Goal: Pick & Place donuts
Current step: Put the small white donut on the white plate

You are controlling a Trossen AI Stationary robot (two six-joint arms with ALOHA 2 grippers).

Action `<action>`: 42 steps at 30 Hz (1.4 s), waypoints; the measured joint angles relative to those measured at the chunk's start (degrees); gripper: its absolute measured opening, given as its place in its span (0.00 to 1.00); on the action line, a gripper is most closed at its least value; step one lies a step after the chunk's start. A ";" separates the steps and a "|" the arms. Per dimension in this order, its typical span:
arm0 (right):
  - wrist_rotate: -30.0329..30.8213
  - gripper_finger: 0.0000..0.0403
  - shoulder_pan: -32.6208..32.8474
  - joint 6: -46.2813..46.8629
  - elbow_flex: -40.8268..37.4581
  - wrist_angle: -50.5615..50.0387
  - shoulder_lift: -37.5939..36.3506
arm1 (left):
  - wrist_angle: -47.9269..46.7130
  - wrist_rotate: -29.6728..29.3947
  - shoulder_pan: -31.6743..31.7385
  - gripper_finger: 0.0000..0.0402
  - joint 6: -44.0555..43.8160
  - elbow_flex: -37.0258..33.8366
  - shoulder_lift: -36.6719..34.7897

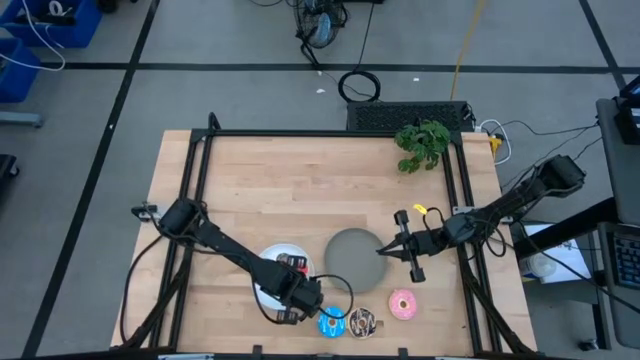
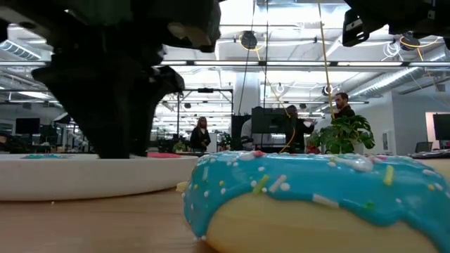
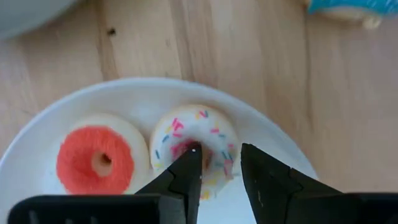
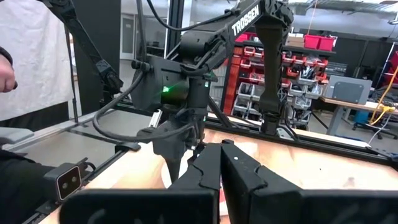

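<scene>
Donuts are sitting in two groups near the front edge of the wooden table (image 1: 300, 170). On the round white plate (image 3: 261, 134), the left wrist view is showing a tiny white-iced ring donut with coloured sprinkles (image 3: 194, 138) touching a tiny red-iced ring donut (image 3: 96, 162); the high view is hiding both under the arm. The left gripper (image 3: 221, 168) is reaching down onto the white-iced donut, one finger (image 3: 186, 171) sitting in the hole and the other outside the ring, so the jaws are closing on the ring wall.

Beside the plate, the high view is showing the larger bright blue ring donut (image 1: 331, 323) just beside the dark brown sprinkled ring donut (image 1: 362, 322), with the pink ring donut (image 1: 402, 304) near them. The low view is showing only the blue one, filling its foreground.

The round grey plate (image 1: 352, 254) is lying behind these. The right gripper (image 1: 385, 251) is hovering at its edge, jaws clenched on nothing. A green potted plant (image 1: 422, 142) is standing at the far edge.
</scene>
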 joint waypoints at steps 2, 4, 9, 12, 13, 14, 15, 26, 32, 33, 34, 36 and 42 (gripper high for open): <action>-0.02 0.00 0.00 -0.01 0.00 0.13 0.00 | 0.18 -0.19 -0.02 0.29 0.00 0.00 0.00; 0.00 0.00 0.00 -0.01 0.00 0.20 0.00 | 0.25 -0.38 0.02 0.29 -0.01 0.00 0.00; 0.00 0.00 0.00 -0.01 0.00 0.44 0.00 | -0.38 -1.27 0.05 0.29 0.03 0.00 -0.02; -0.02 0.00 0.00 -0.01 0.00 0.44 0.00 | -0.60 -1.24 0.02 0.28 0.58 0.00 -0.02; -0.02 0.00 0.00 -0.01 0.00 0.44 0.00 | -0.59 -1.24 0.02 0.27 0.62 0.00 -0.02; -0.02 0.00 0.00 -0.01 0.00 0.42 0.00 | -0.60 -1.24 0.02 0.25 0.60 0.00 -0.02; -0.02 0.00 0.00 -0.01 0.00 0.44 0.00 | -0.83 -1.15 0.01 0.23 0.42 0.00 -0.02; -0.03 0.00 0.00 -0.03 0.01 0.44 0.00 | -5.27 0.31 -1.25 0.04 -0.59 0.00 -0.04; -0.04 0.00 0.00 -0.03 0.02 0.45 0.00 | -6.29 0.23 -1.95 0.04 -0.44 0.00 -0.07; -0.04 0.00 0.00 -0.03 0.02 0.45 0.00 | -6.79 0.23 -1.99 0.05 -0.46 0.00 -0.07; -0.04 0.00 0.00 -0.03 0.02 0.45 0.00 | -7.24 0.23 -2.07 0.05 -0.55 0.00 -0.07; -0.04 0.00 0.00 -0.10 0.02 0.46 0.00 | -7.80 0.23 -2.19 0.05 -1.09 0.00 -0.09; -0.04 0.00 0.00 -0.20 0.02 0.47 0.00 | -9.25 -0.61 -2.43 0.01 -1.87 0.64 -0.74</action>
